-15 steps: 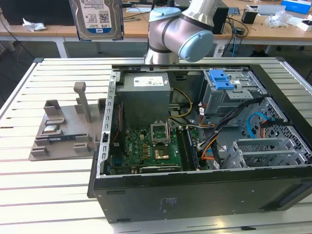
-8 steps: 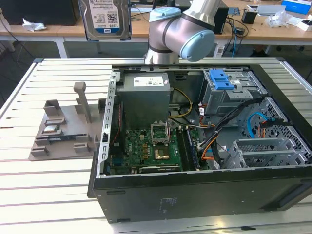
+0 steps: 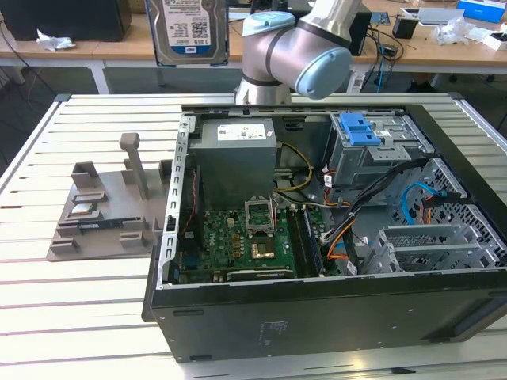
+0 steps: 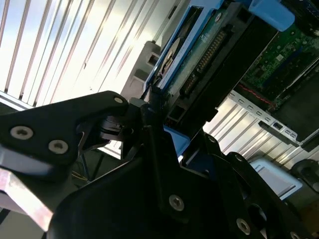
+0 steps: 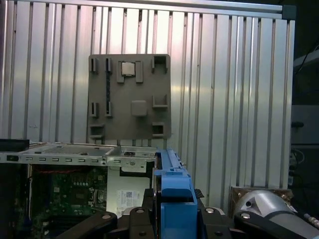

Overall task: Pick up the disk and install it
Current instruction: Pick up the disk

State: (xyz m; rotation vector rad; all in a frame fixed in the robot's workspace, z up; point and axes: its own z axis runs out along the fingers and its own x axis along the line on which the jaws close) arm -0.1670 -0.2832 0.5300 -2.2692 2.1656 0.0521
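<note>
The disk (image 3: 188, 28), a silver drive with a white-and-blue label and a blue bracket around it, hangs upright high above the table, behind the open computer case (image 3: 317, 317) on the exterior view's left. In the second wrist view my gripper (image 4: 152, 102) is shut on the disk (image 4: 192, 64), its black fingers (image 4: 84, 124) clamping the bracket's edge. In the first wrist view the blue bracket of the disk (image 5: 172, 196) stands edge-on between the gripper's black fingers (image 5: 134, 219). My arm (image 3: 293, 47) bends above the case's back wall.
Inside the case lie a grey power-supply box (image 3: 236, 158), a green motherboard (image 3: 245, 237) and a metal drive cage with a blue latch (image 3: 358, 127). A grey fixture plate (image 3: 103, 206) (image 5: 129, 97) sits on the slatted metal table (image 3: 79, 293) beside the case.
</note>
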